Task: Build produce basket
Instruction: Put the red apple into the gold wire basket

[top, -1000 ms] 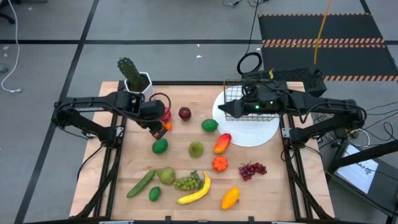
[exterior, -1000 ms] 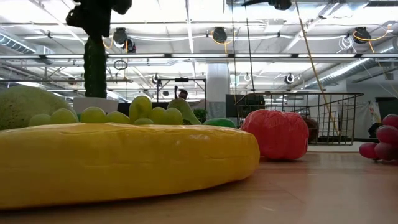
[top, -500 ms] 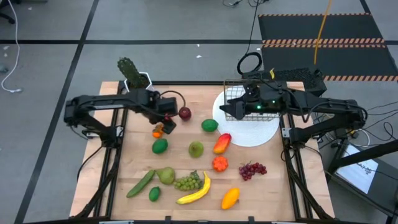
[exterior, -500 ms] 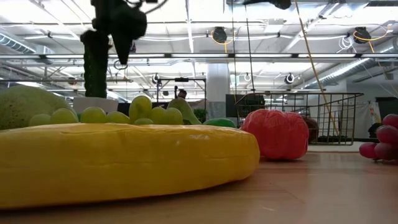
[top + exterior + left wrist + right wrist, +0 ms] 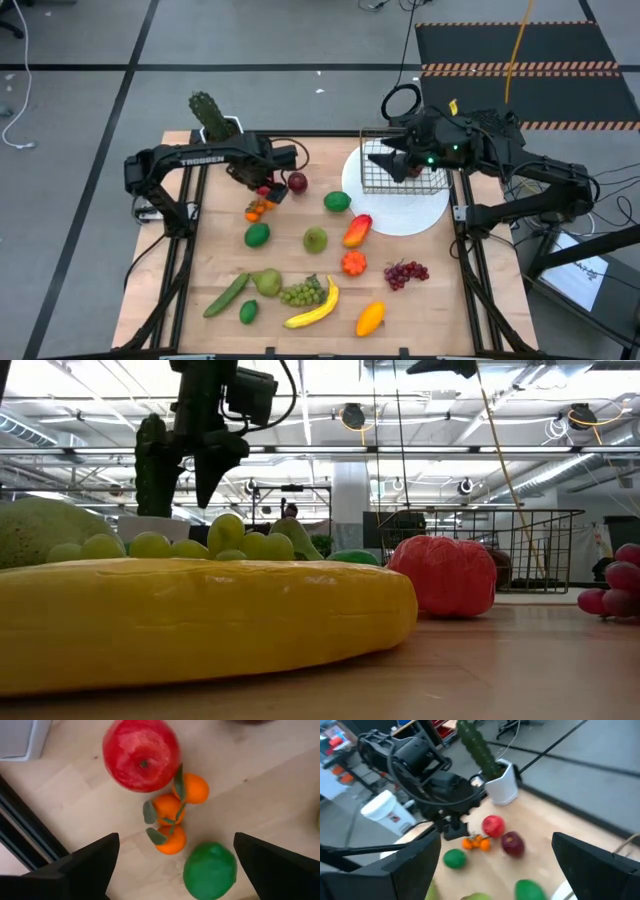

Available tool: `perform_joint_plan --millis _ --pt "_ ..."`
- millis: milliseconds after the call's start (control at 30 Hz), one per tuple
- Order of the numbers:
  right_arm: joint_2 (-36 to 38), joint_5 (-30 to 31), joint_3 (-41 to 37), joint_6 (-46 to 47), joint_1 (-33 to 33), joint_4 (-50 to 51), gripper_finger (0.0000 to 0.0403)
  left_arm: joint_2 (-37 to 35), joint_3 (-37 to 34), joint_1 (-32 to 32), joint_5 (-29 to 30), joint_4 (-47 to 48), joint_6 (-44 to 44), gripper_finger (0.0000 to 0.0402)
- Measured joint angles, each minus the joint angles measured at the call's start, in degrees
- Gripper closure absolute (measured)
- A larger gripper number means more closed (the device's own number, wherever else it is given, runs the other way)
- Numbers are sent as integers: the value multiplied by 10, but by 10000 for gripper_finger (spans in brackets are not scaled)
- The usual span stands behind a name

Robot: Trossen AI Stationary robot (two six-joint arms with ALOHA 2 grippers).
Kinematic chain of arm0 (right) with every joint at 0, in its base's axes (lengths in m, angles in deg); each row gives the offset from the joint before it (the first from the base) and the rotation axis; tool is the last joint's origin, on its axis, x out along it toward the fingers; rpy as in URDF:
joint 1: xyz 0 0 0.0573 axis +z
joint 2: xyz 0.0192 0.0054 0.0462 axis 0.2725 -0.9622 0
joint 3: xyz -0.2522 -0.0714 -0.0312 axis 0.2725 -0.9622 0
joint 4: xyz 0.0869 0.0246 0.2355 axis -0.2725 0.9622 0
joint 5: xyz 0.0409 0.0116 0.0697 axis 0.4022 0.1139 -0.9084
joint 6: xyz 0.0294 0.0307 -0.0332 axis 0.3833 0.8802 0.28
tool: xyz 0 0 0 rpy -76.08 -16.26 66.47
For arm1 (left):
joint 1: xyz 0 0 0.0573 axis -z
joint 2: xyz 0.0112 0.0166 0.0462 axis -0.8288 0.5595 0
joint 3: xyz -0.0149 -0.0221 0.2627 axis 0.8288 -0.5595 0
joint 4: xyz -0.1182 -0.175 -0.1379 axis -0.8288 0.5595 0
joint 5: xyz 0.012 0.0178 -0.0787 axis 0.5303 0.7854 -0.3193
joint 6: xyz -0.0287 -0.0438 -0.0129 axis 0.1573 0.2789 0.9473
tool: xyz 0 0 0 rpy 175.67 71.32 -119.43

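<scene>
My left gripper (image 5: pixel 266 190) (image 5: pixel 175 865) points down, open, a little above a red apple (image 5: pixel 141 755), a cluster of three small oranges with leaves (image 5: pixel 172 815) and a green lime (image 5: pixel 210 870), all lying on the wooden table. The low view shows my left gripper (image 5: pixel 208 465) hanging above the fruit. The wire basket (image 5: pixel 410 175) stands on a white plate (image 5: pixel 400 215) at the far right. My right gripper (image 5: pixel 388 163) hovers open by the basket's left side, pointing toward the table's left, with nothing between its fingers. More produce lies spread over the table.
A potted cactus (image 5: pixel 213 120) stands at the far left corner. On the table lie a dark red apple (image 5: pixel 297 181), a lime (image 5: pixel 337 201), a mango (image 5: pixel 357 229), purple grapes (image 5: pixel 405 272), a banana (image 5: pixel 315 308), green grapes (image 5: pixel 303 293) and a cucumber (image 5: pixel 226 295).
My left gripper has swung toward the table's right and far side and come down over the red apple and oranges; in the low view its fingers now stand wider apart. My right gripper has rolled and drawn back a little toward the far right, uncovering more of the basket.
</scene>
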Motion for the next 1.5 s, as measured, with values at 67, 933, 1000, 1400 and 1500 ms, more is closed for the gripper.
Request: perform_joint_plan --millis 67,933,1000,1400,1500 --pt "2 0 0 -27 -16 2 28 0 0 -9 0 1 1 9" --pt "2 -153 0 -180 -148 17 28 84 0 -54 -1 -46 16 9" --pt "2 -159 0 -187 -150 18 28 86 0 -57 7 -46 18 9" --pt "2 -169 0 -213 -153 42 28 86 0 -83 30 -60 11 9" --pt "2 -169 0 -218 -153 42 28 86 0 -90 26 -64 8 9"
